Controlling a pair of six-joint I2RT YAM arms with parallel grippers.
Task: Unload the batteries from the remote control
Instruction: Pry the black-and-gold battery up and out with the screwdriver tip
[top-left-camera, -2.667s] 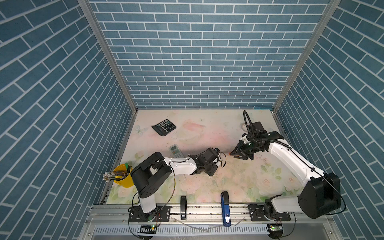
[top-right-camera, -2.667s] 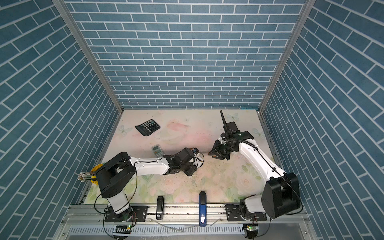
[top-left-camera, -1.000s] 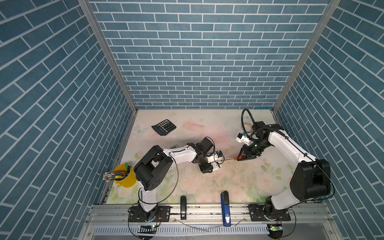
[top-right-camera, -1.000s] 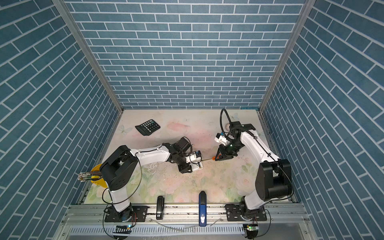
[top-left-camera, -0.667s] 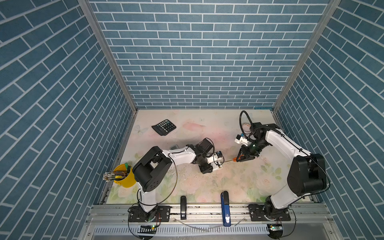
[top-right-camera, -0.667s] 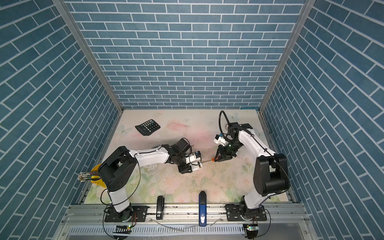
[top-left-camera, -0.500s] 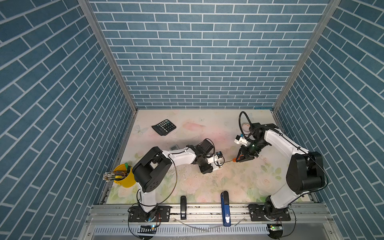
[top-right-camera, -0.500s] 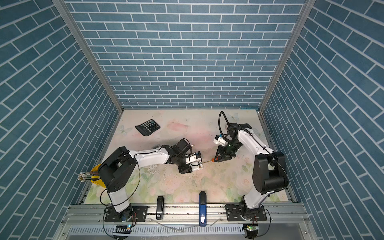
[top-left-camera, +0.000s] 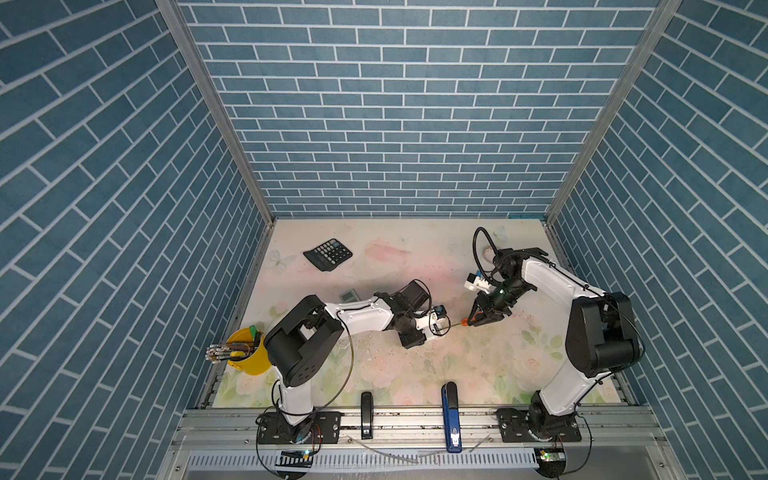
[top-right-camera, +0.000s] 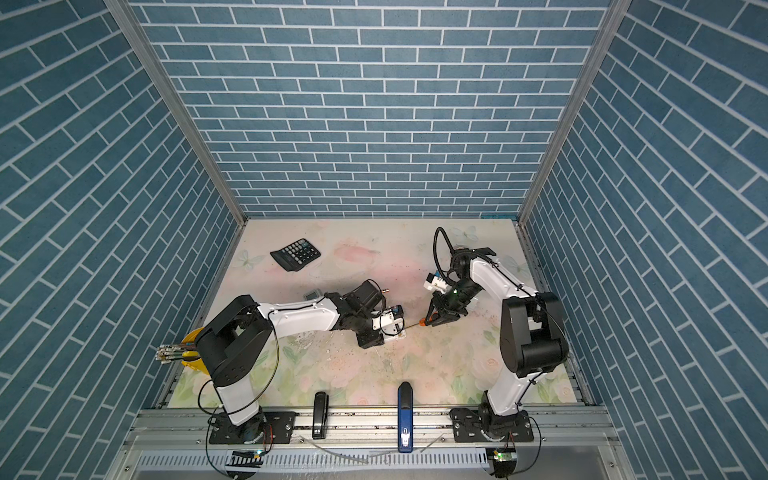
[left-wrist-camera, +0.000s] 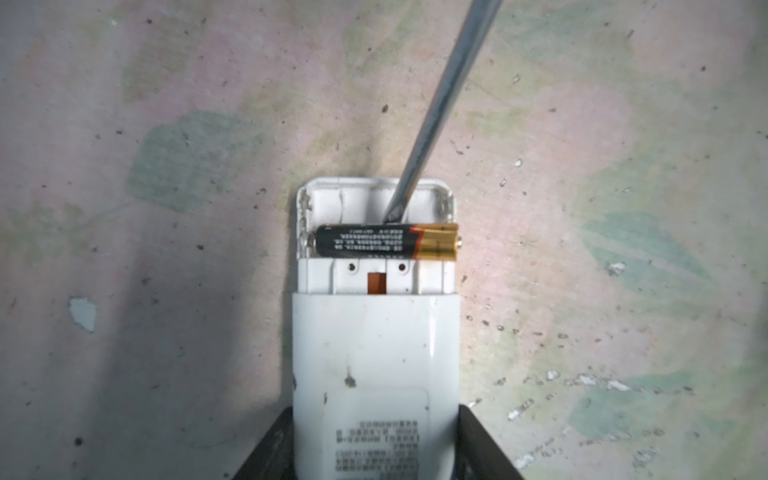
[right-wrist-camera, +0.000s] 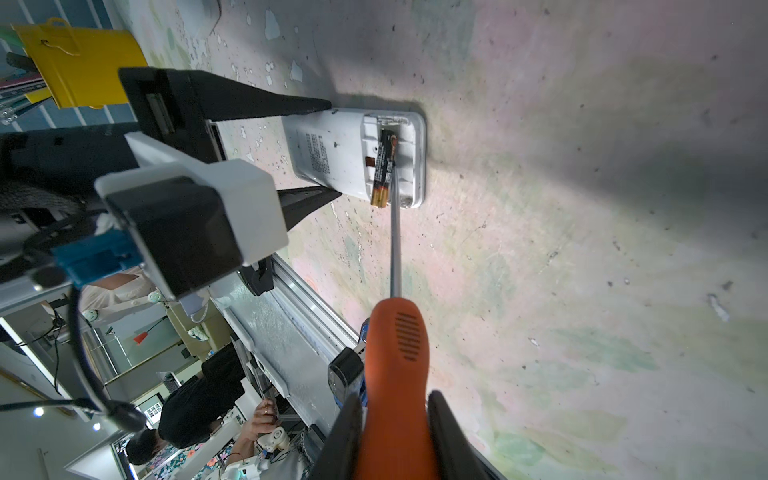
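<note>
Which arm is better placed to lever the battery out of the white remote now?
Right. The right gripper holds the orange screwdriver, whose tip sits at the side of the battery in the open compartment. The left gripper is clamping the remote steady.

White rectangular plastic remote control (left-wrist-camera: 374, 353) lies flat, back face up, its printed-label end clamped in my left gripper (left-wrist-camera: 376, 411). Its battery bay (left-wrist-camera: 353, 203) is uncovered. I see one slim black-and-gold cylindrical battery (left-wrist-camera: 386, 248) in it, lying across the remote's width, gold end at the side rim, apparently lifted.
</note>
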